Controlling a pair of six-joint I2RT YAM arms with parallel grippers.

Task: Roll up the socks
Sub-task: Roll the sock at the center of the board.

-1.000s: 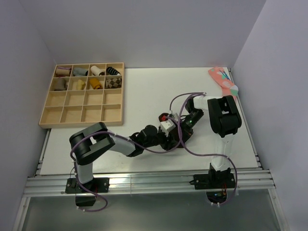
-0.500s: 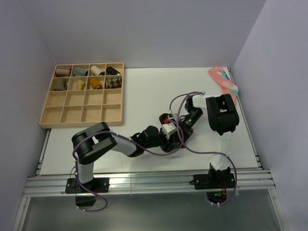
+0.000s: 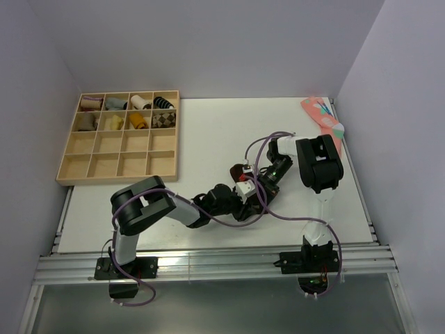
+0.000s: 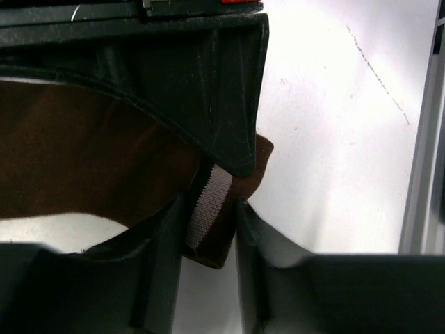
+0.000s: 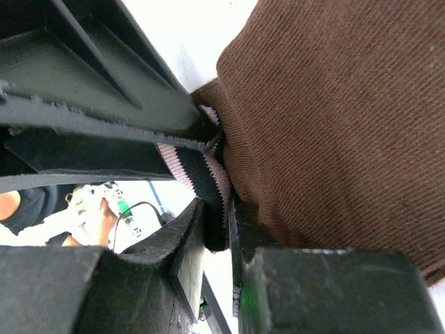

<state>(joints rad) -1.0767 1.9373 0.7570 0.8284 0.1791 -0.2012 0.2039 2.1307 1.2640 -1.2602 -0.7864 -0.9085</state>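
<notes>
The dark brown sock [image 4: 83, 160] lies on the white table under both grippers; its ribbed body fills the right of the right wrist view [image 5: 334, 118]. In the top view only a dark scrap of the sock [image 3: 238, 170] shows beside the arms. My left gripper [image 4: 208, 217] is still closing on the pale-striped cuff edge [image 4: 211, 198]. My right gripper [image 5: 217, 223] is shut on the same striped cuff [image 5: 208, 177]. The two grippers meet tip to tip at mid table, the left gripper [image 3: 243, 195] just left of the right gripper [image 3: 262, 183].
A wooden compartment tray [image 3: 118, 164] sits at the back left with small sock bundles [image 3: 132, 111] in its far rows. A pink dotted sock [image 3: 321, 117] lies at the far right corner. The metal rail [image 3: 208, 264] runs along the table's near edge.
The left arm's elbow has swung to the right and the right arm has hardly moved. The left gripper is still closing, and the right gripper stays shut on the cuff at nearly the same spot.
</notes>
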